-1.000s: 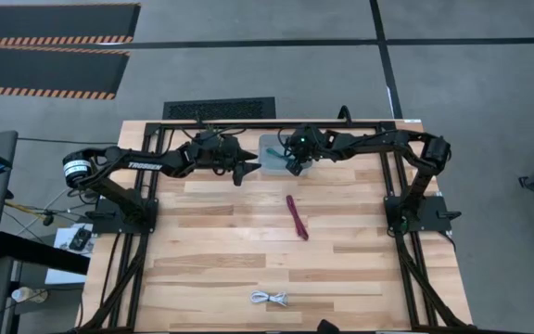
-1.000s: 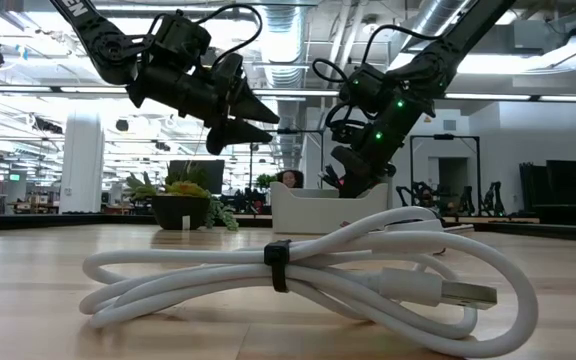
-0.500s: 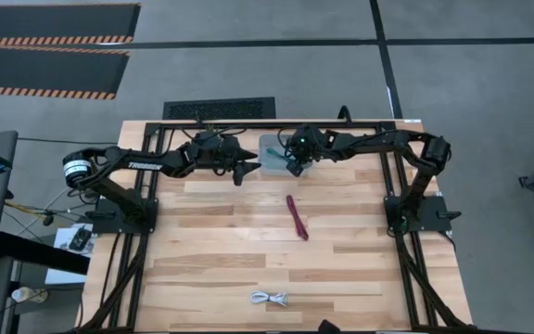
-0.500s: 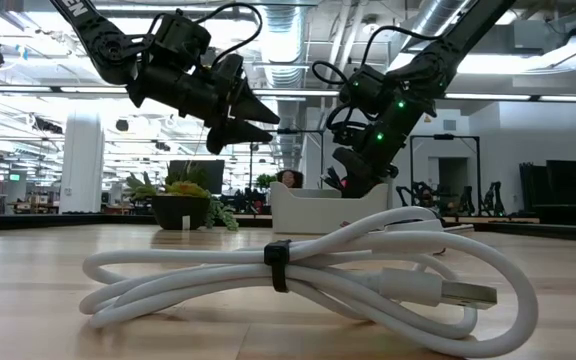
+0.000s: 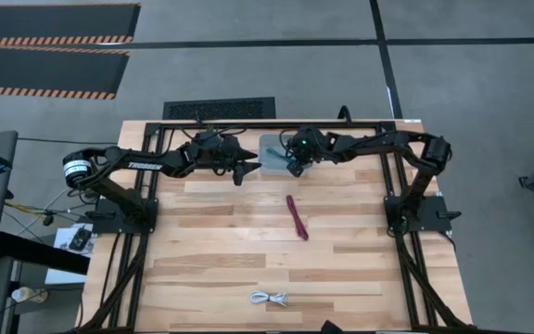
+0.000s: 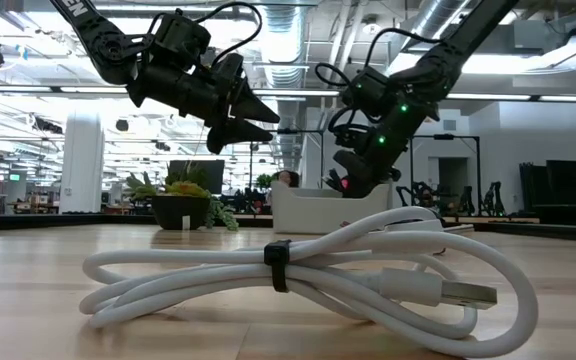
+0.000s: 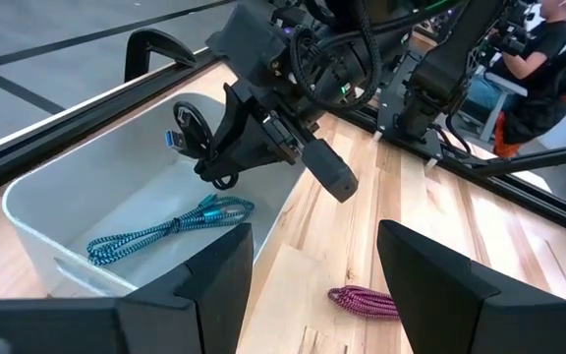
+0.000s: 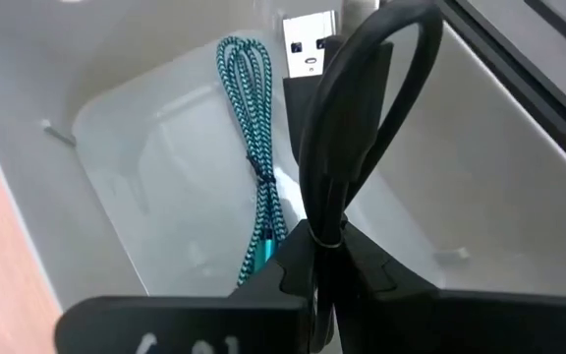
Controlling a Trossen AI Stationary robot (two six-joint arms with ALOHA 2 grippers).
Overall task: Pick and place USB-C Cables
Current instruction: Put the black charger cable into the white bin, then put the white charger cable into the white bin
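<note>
My right gripper hangs over the white bin at the table's far edge, shut on the black cable. The teal cable lies flat on the bin's floor. On the wood nearer the table's middle lies the maroon cable. Near the near edge rests the coiled white cable. My left gripper hovers open just left of the bin, touching nothing. My right gripper pinches the black cable bundle at its tied middle between its two fingers, slanting down from the table's right. The loop and the USB plug stick out past the fingertips. The bundle is lifted clear, above the bin's inside.
A small potted plant stands beyond the table. A black metal frame runs round the table's edges. Bare wood lies between the maroon and white cables. A person sits beyond the table.
</note>
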